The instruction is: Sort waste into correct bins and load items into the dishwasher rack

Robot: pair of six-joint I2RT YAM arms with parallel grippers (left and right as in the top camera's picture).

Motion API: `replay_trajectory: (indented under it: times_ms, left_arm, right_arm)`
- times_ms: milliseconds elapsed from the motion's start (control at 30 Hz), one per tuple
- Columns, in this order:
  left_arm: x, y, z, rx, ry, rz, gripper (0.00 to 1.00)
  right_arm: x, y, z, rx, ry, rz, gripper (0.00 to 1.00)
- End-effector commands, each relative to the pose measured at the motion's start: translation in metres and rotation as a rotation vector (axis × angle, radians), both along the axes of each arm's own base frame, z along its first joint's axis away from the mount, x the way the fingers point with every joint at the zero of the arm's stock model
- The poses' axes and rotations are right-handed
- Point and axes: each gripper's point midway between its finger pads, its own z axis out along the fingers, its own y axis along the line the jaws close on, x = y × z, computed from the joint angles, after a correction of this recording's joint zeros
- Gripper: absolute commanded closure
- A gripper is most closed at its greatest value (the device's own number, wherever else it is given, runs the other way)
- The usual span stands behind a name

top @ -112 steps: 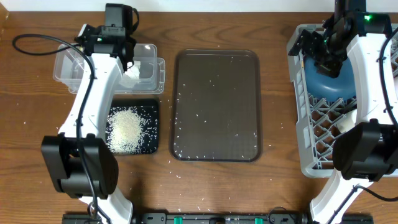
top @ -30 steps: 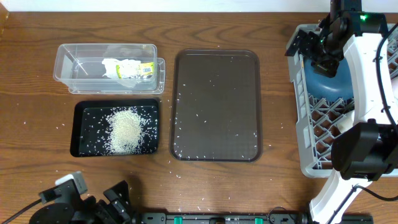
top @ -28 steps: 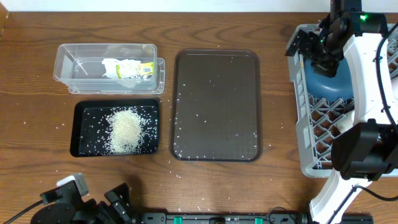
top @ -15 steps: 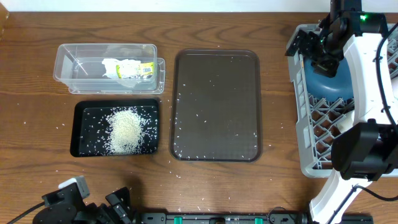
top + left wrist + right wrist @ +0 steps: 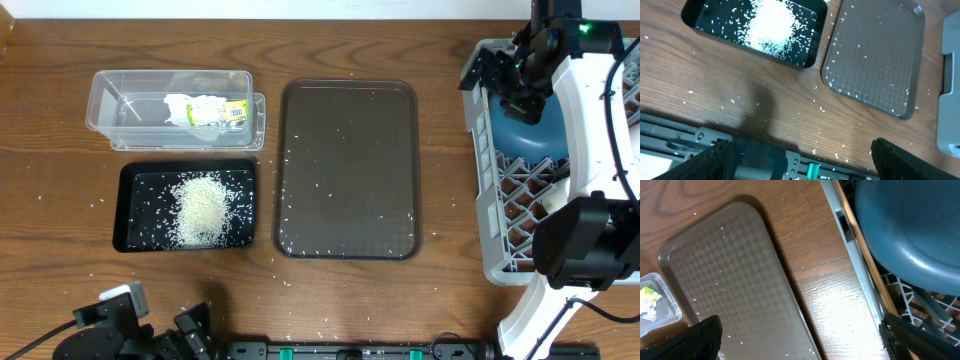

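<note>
Left tool point(image 5: 800, 152), wide, back from clear tub point(image 5: 108, 112) to table edge point(image 5: 300, 330); right tool point(image 5: 800, 337) wide.

Rice heap point(image 5: 203, 208) sits mid black tray point(image 5: 130, 175), loose scatter around it. Clear tub point(image 5: 105, 100) just behind holds yellow-green wrapper point(image 5: 233, 110) and crumpled white paper point(image 5: 195, 108), touching. Dark blue dish point(image 5: 530, 132) sits in grey rack point(image 5: 480, 190), far end.

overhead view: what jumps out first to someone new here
The white heap of rice in the black tray at lower left stands out most. In the middle lies a big brown tray, speckled white, and at far right a dark blue dish sits in the grey rack.
</note>
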Motion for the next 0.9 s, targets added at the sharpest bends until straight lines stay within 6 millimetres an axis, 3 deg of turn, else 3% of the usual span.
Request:
replay_trajectory:
  times_ms: [0, 167, 400, 867]
  left_arm:
    - [-0.015, 0.0, -0.013, 0.045, 0.077, -0.056, 0.09]
    - [-0.001, -0.004, -0.015, 0.044, 0.044, -0.093, 0.09]
    - [0.053, -0.04, -0.006, 0.098, -0.231, -0.433, 0.09]
    - [0.136, -0.044, -0.049, 0.168, -0.583, -0.412, 0.09]
  right_arm:
    - [0.001, 0.0, 0.02, -0.007, -0.051, -0.007, 0.01]
    - [0.0, 0.0, 0.02, -0.007, -0.051, -0.007, 0.01]
    - [0.001, 0.0, 0.02, -0.007, -0.05, -0.006, 0.01]
    - [0.0, 0.0, 0.02, -0.007, -0.051, -0.006, 0.01]
